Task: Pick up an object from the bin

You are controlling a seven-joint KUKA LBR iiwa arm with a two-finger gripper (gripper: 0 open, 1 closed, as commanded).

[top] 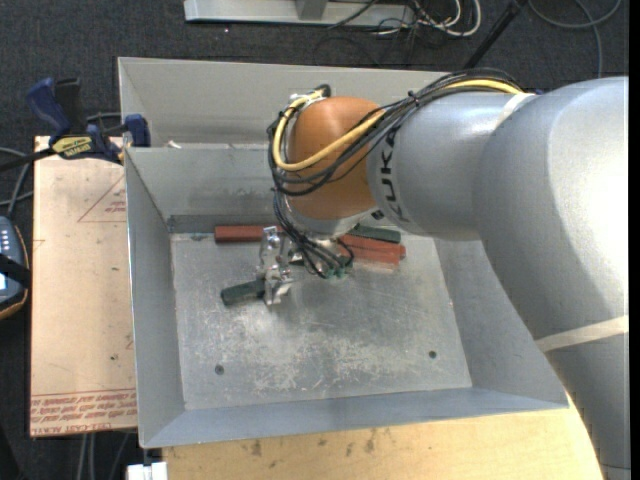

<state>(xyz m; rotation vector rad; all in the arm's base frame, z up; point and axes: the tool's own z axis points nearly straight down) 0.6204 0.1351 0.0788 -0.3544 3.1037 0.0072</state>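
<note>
My gripper (274,290) is low over the bin's floor, left of the middle. Its metal fingers (270,268) point down at the right end of a small dark green flat piece (240,293) that lies on the floor. The fingertips touch or nearly touch that piece; whether it is between them I cannot tell. Behind the gripper, along the back wall, lies a red-brown bar (238,233). To its right another red-brown block (378,251) with a dark green piece (378,234) on its far side sticks out from under the arm.
The arm with its orange cover and cables hangs over the back middle of the bin and hides what lies beneath it. Bare floor stretches from the gripper toward the front wall and the right side.
</note>
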